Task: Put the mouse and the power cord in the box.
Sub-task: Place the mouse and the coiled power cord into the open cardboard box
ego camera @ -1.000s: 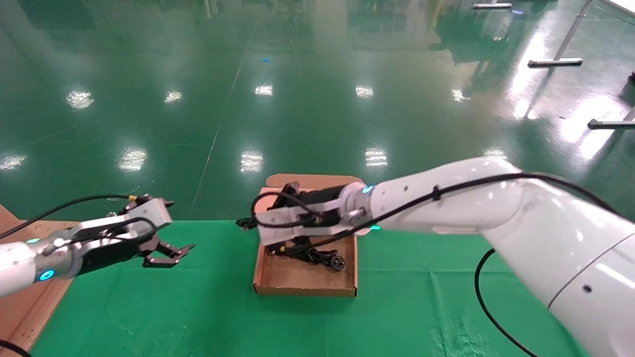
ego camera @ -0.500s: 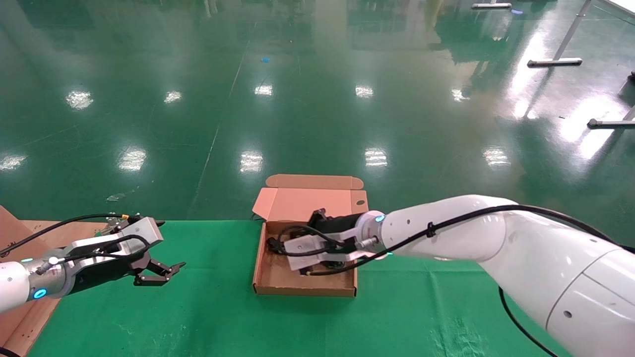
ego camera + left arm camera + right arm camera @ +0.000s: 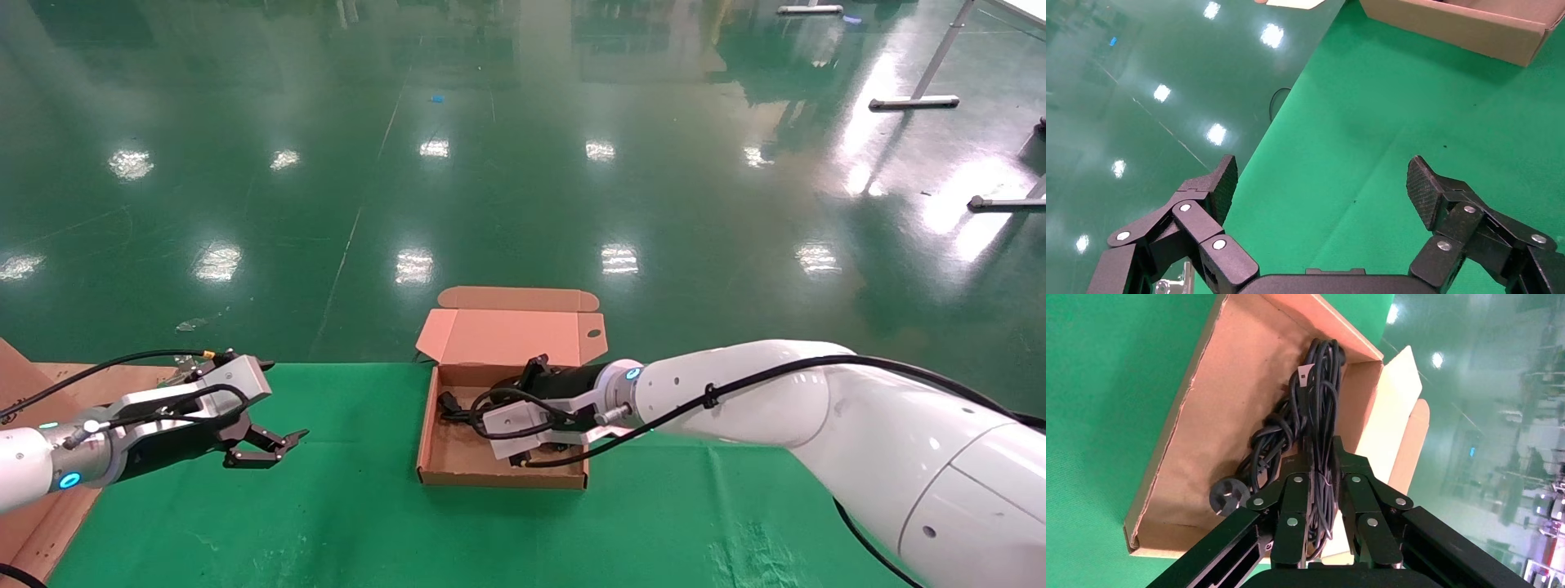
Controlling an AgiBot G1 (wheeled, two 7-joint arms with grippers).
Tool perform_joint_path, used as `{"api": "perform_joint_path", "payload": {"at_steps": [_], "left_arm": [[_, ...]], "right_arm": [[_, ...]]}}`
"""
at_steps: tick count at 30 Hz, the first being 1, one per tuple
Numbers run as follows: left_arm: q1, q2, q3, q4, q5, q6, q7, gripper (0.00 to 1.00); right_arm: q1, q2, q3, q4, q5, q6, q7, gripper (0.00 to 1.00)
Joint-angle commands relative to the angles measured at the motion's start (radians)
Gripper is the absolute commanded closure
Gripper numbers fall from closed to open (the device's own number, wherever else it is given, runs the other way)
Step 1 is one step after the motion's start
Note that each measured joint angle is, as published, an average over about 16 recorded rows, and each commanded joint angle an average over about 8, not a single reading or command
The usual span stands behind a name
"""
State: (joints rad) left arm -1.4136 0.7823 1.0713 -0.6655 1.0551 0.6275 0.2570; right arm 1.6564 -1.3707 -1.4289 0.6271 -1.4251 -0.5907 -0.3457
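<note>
mostly hidden in the head view, the mouse's cable shows there only as a black end by the far left of the box, the rest lying under the right arm's wrist; the mouse itself cannot be made out in any view. the right wrist view shows the power cord plainly: a loose black bundle lying along the floor of the box, its round plug resting on the cardboard near one wall, and several strands of the mouse's cable running back between the fingers of the right tool, which are closed together on those strands. the right arm reaches in from the right, forearm low and nearly level, with its wrist over the near right part of the box. the box sits on the green worktop with its flap lid standing open at the far side. the left tool hovers above the worktop well to the left of the box, its forearm stretched in from the left edge, where the rest of the arm is cut off. its fingers stand wide apart with only green cloth between them, and a corner of the box shows beyond.
</note>
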Motion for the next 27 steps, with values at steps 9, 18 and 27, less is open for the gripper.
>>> {"api": "perform_joint_path", "payload": {"at_steps": [9,18,27], "left_arm": [[-0.001,0.000,0.001,-0.003,0.002,-0.001,-0.002,0.00],[0.020,-0.010,-0.048,-0.041,-0.018,0.052,-0.030,0.00],[0.071,-0.036,-0.166,-0.133,-0.066,0.182,-0.096,0.00]], "right_arm": [[0.001,0.000,0.007,0.000,-0.002,-0.005,0.000,0.00],[-0.033,0.047,0.079,0.041,0.040,-0.062,0.033,0.00],[-0.121,0.160,0.249,0.138,0.144,-0.196,0.112,0.00]]}}
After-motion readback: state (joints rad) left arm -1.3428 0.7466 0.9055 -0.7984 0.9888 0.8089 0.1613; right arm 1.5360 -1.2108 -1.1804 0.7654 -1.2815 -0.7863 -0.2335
